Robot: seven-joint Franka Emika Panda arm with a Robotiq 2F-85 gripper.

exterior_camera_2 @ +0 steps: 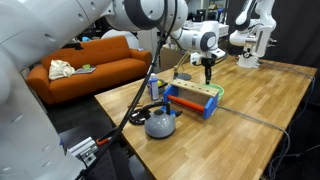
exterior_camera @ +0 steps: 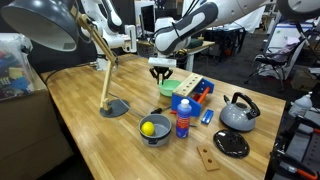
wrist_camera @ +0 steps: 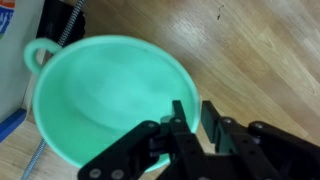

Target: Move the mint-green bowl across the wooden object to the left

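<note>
The mint-green bowl (wrist_camera: 100, 100) fills the left of the wrist view and has a small loop handle on its rim. My gripper (wrist_camera: 193, 105) straddles the rim, one finger inside and one outside, partly open. In an exterior view the bowl (exterior_camera: 171, 88) sits low over the table just beyond the wooden object (exterior_camera: 190, 96), with the gripper (exterior_camera: 160, 72) over its edge. In an exterior view the gripper (exterior_camera_2: 207, 74) hangs behind the pale wooden object (exterior_camera_2: 193, 91), and only a sliver of the bowl (exterior_camera_2: 217, 90) shows.
A grey kettle (exterior_camera: 238, 112), a black dish (exterior_camera: 230, 145), a blue bottle with a white cap (exterior_camera: 183, 120), a grey metal bowl with a yellow ball (exterior_camera: 152, 130) and a small light-brown wooden piece (exterior_camera: 208, 157) stand nearby. A desk lamp (exterior_camera: 112, 105) stands to one side.
</note>
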